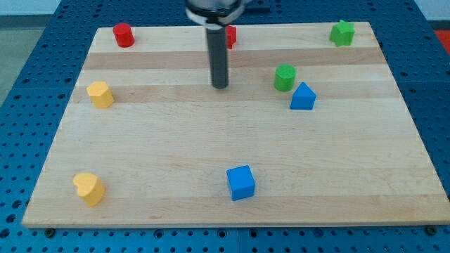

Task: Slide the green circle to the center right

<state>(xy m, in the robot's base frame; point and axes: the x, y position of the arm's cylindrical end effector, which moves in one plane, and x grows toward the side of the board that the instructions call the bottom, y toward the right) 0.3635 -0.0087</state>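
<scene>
Progress is looking slight so far, judging by how the blocks are lying. Nearest the view's bottom, a yellow heart (pixel 88 188) is sitting at the left corner of the wooden board (pixel 176 154) and a blue cube (pixel 241 183) near the middle. Further up, a yellow block (pixel 100 94) is resting by the left edge, and a blue triangular block (pixel 303 97) is sitting just below and to the right of the green circle (pixel 285 77), nearly touching it. The green circle is lying right of centre in the upper half, still apart from the right edge. My tip (pixel 221 86) is standing to its left, clear of it; with no fingers on this rod, nothing is being grasped. At the far edge are a red cylinder (pixel 124 34), a red block (pixel 230 35) half hidden behind the rod, and a green star (pixel 342 32). I am judging the push itself as not yet begun, with the blue triangular block crowding the likely path.
</scene>
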